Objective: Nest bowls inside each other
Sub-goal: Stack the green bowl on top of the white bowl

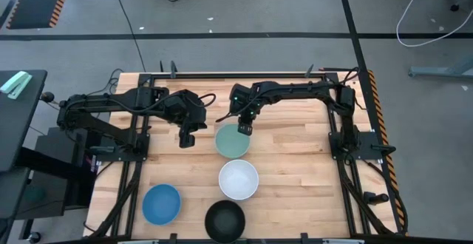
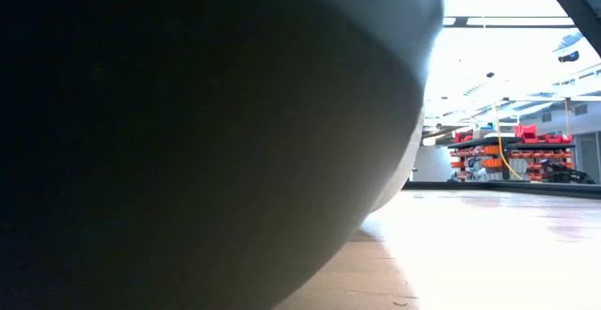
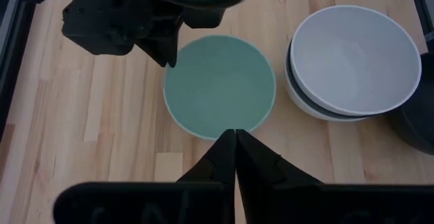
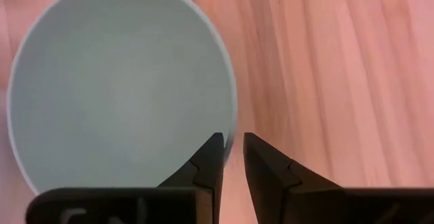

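The mint green bowl (image 1: 232, 142) stands on its base mid-table. My right gripper (image 1: 244, 129) is at its far rim, part open. My left gripper (image 1: 186, 137) hovers just left of that bowl, shut, touching nothing; in its wrist view the mint bowl (image 3: 220, 87) lies past its shut fingertips (image 3: 235, 137). Nearer the front stands a white bowl (image 1: 239, 179), which the left wrist view shows nested on a dark bowl (image 3: 293, 81). A blue bowl (image 1: 161, 203) and a black bowl (image 1: 225, 220) stand at the near edge. My right gripper (image 4: 232, 149) does not hold the mint green bowl yet. The fingers come from above, pointing down. The bowl sits upright with its base on the table.
In the low view a dark bowl (image 2: 188, 141) close to the camera fills most of the picture. Bare wood (image 1: 295, 170) lies to the right of the bowls. The metal frame (image 1: 133, 170) runs along the table's left and right sides.
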Available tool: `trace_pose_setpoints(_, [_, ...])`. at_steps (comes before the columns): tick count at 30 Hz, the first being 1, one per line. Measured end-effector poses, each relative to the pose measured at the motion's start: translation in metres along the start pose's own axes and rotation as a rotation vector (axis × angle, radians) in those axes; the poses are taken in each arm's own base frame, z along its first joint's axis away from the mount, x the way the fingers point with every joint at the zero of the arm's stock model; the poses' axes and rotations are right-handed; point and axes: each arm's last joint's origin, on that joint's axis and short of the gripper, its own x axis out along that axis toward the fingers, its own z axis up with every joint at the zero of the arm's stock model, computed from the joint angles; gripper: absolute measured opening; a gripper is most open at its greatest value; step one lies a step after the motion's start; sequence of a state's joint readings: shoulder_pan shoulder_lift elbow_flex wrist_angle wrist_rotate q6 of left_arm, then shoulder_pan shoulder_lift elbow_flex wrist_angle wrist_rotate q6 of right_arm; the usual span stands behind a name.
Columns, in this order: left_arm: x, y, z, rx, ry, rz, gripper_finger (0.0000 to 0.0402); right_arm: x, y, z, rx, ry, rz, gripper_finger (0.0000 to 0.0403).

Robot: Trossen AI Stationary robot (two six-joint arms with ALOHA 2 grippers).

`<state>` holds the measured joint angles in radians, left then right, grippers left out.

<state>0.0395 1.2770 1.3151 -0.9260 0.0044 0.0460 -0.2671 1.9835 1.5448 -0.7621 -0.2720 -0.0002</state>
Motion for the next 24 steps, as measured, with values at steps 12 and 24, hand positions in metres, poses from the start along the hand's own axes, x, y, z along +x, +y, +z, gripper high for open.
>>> trace_pose_setpoints(12, [0.0, 0.0, 0.0, -0.001, -0.003, 0.0, 0.0023, 0.018, -0.004, -0.02, 0.025, 0.066, 0.003, 0.0066])
trace_pose_setpoints(24, [0.0, 0.0, 0.001, 0.0, -0.01, 0.001, 0.0019, 0.019, -0.002, -0.018, -0.016, 0.052, 0.01, 0.0033])
